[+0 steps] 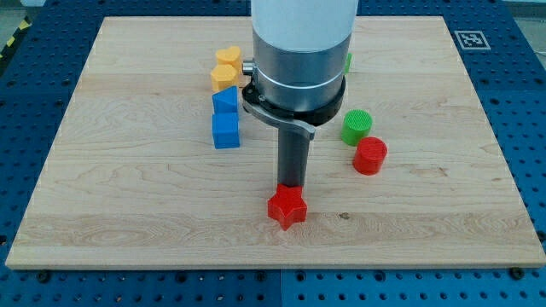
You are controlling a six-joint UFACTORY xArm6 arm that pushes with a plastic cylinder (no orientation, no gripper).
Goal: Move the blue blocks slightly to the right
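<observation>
Two blue blocks stand left of the arm: a blue cube (226,130) and, touching it from above, a smaller blue block (225,100) of unclear shape. My tip (290,186) is at the lower middle of the board, right at the top edge of a red star block (287,207). The tip is to the right of and below the blue blocks, well apart from them. The arm's wide grey body (300,51) hides the board's upper middle.
Two yellow blocks (225,70) sit just above the blue ones. A green cylinder (357,126) and a red cylinder (370,156) stand right of the tip. A sliver of green (349,61) shows behind the arm. The wooden board (111,196) lies on a blue perforated table.
</observation>
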